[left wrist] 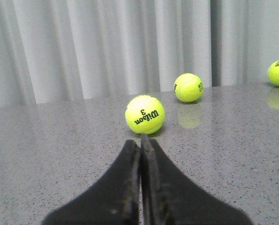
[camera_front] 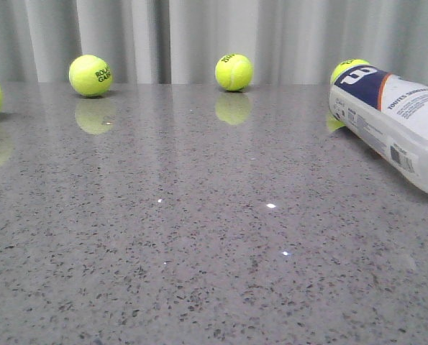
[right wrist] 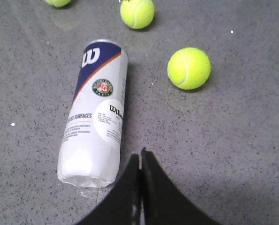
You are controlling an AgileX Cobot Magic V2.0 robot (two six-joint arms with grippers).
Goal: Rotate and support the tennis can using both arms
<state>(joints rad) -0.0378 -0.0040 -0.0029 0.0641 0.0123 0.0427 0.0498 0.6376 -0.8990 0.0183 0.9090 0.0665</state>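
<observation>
Tennis can (camera_front: 397, 118): lying on its side at the right of the grey tabletop (camera_front: 199, 237), unheld, one tennis ball (camera_front: 348, 68) just behind it. Left pincer (left wrist: 140, 143): fully closed, empty. Right pincer (right wrist: 139, 159): fully closed, empty, near the can's clear end.

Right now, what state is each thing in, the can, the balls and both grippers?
Whitish plastic tennis can with navy band: lying on its side on the grey table, ungripped.
Yellow-green tennis balls: loose on the table.
Left black gripper: shut, empty.
Right black gripper: shut, empty, beside the can.
</observation>
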